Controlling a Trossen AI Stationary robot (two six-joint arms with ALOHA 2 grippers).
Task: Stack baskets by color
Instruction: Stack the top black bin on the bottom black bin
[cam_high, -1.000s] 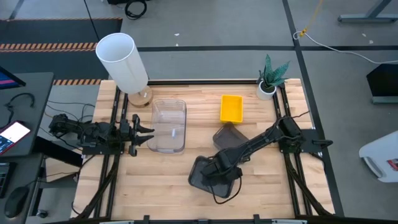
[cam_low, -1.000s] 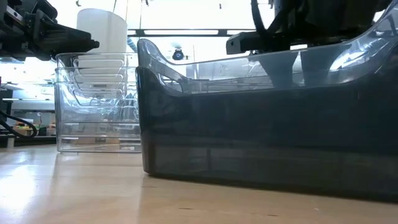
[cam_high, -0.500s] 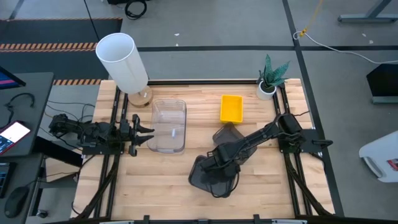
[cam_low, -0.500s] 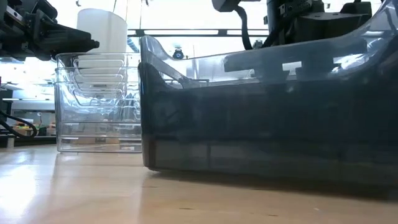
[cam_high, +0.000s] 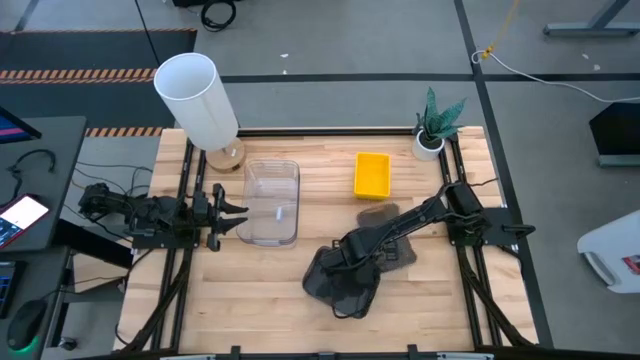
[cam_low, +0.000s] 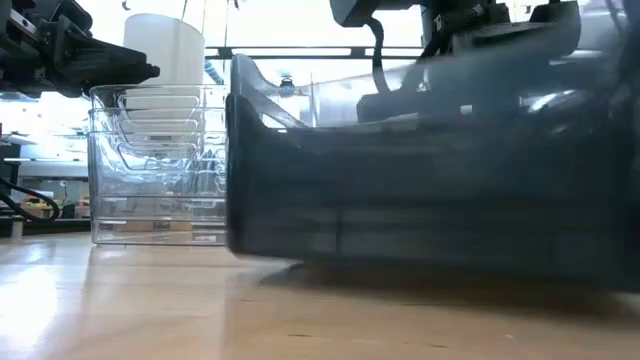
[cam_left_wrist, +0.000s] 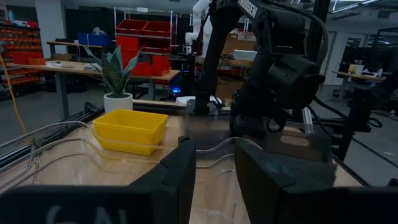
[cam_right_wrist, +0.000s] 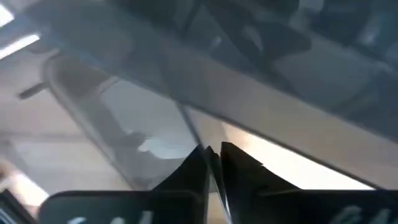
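Your right gripper (cam_high: 345, 262) pinches the rim of a dark grey basket (cam_high: 335, 285) at 6 o'clock on the table (cam_high: 270, 300)
Clear baskets (cam_high: 271, 203) sit nested at 9 o'clock; another grey basket (cam_high: 388, 252) lies under your right arm, partly hidden; the yellow basket (cam_high: 372, 173) sits at 1 o'clock, contents unclear. White cylinder (cam_high: 197, 98) at 11, plant pot (cam_high: 429, 143) at 2. Left gripper (cam_high: 228, 214), jaws parted, waits beside the clear stack

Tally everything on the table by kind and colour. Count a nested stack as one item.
Clear basket stack: 1
Yellow basket: 1
Dark grey baskets: 2
White cylinder: 1
Potted plant: 1
Total: 6
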